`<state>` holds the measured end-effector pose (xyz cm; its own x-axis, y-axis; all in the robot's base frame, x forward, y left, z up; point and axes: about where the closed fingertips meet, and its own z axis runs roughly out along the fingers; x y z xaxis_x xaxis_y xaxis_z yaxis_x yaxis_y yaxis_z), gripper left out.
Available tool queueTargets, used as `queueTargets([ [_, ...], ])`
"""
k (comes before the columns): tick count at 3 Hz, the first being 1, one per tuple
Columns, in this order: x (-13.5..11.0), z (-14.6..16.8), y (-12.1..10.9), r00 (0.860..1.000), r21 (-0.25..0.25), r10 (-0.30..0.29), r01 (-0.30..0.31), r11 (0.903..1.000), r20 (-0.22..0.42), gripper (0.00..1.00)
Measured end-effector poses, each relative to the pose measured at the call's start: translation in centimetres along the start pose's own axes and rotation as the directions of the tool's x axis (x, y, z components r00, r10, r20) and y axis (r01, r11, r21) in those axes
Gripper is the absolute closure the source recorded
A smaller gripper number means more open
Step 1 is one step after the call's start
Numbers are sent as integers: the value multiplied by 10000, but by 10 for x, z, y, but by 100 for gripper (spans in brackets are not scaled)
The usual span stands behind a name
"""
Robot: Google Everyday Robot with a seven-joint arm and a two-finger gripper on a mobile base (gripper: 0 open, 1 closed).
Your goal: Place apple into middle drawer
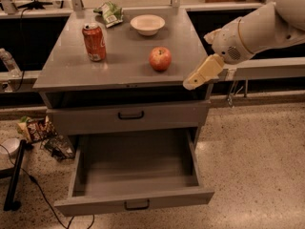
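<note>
The apple (160, 58), small, round and red with yellowish patches, sits on the grey tabletop (124, 56), right of centre near the front. The middle drawer (136, 178) is pulled wide out below, and its inside shows nothing in it. Its grey front with a small black handle (137, 204) faces me. The closed grey drawer (129, 115) just beneath the tabletop is above it. My gripper (202, 73), beige at the end of a white arm, hangs at the table's front right corner. It is right of the apple and apart from it, holding nothing I can see.
A red soda can (94, 42) stands at the left of the tabletop. A white bowl (147, 24) and a green snack bag (110, 13) are at the back. Wrappers (35, 128), a black stand and cables lie on the floor at left.
</note>
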<state>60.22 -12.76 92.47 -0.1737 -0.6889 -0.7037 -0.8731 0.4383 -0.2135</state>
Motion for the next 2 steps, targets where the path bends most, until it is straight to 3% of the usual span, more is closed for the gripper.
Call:
queueTargets([
  [1,-3,5,-7,9999,242,15,-18,9997,128,0],
  [2,-1,26,-19,9946,316,511,-541,9980,899,0],
])
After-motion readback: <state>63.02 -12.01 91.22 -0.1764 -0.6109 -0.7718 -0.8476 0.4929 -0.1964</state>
